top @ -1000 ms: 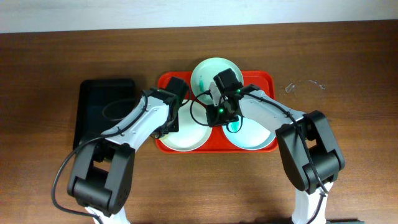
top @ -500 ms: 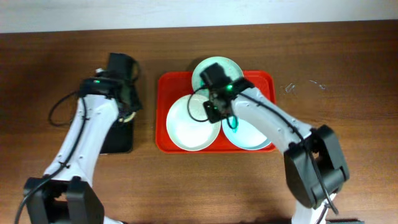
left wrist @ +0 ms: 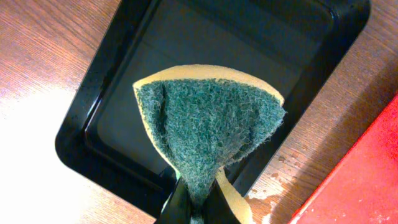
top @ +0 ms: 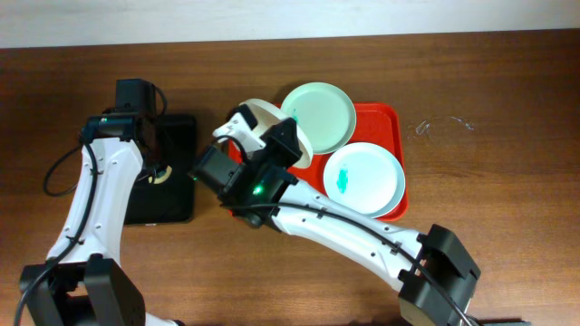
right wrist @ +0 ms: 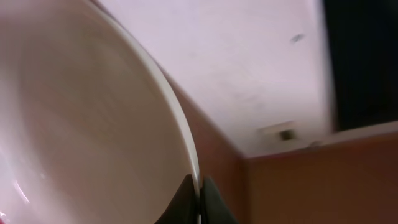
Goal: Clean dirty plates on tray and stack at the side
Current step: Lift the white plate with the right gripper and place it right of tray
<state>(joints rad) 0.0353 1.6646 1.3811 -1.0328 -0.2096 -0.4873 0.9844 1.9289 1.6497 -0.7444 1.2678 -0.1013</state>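
Clamped by rim in right gripper [right wrist: 199,200]: 1 round white shallow plate [right wrist: 93,124], tilted over left end of red-orange rectangular plastic tray [top: 390,118], probably bound sideways for stacking. Pinched in left gripper [left wrist: 196,202]: green-yellow scouring sponge [left wrist: 208,124], parked above narrow black tray [left wrist: 81,134].

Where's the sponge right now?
In the left wrist view, the left tool pinches the sponge over the black tray, with the red tray at lower right.

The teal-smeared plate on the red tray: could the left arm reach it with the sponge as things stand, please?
Probably not directly: the right gripper, holding a lifted plate, stands between the left gripper and the smeared plate.
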